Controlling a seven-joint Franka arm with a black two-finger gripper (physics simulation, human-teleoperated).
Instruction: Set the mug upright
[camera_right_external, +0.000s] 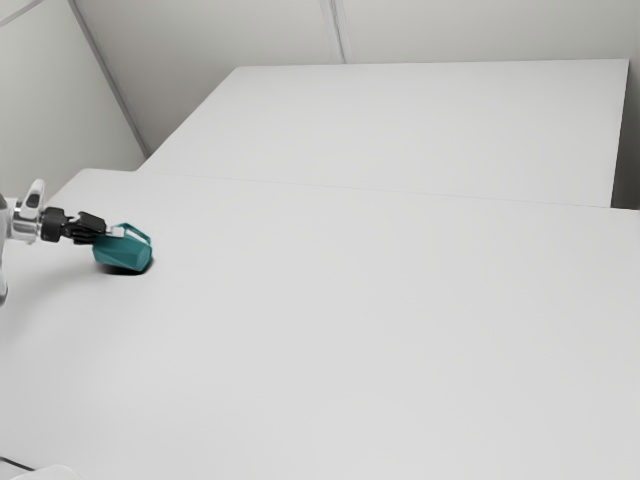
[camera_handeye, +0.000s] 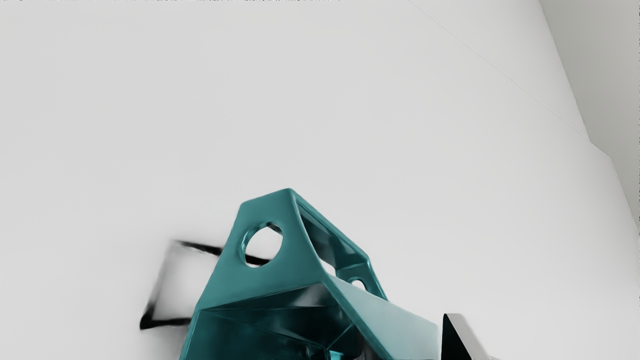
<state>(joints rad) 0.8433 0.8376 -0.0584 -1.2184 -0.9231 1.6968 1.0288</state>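
A teal faceted mug (camera_right_external: 123, 252) lies tipped on its side at the exterior view's left, its handle uppermost and a dark shadow beneath it. The black gripper (camera_right_external: 110, 232) reaches it from the exterior view's left and overlaps its upper edge. In the wrist view the mug (camera_handeye: 270, 290) shows its handle with round holes, and its dark hollow inside faces the hand. The gripper (camera_handeye: 412, 350) is at the mug's pale side wall there. How firmly the two touch is hidden.
The mug stands out against a wide white table (camera_right_external: 350, 320), with a second white surface (camera_right_external: 430, 130) behind it. Pale walls rise beyond. A dark cable (camera_right_external: 16, 464) lies at the exterior view's lower left corner.
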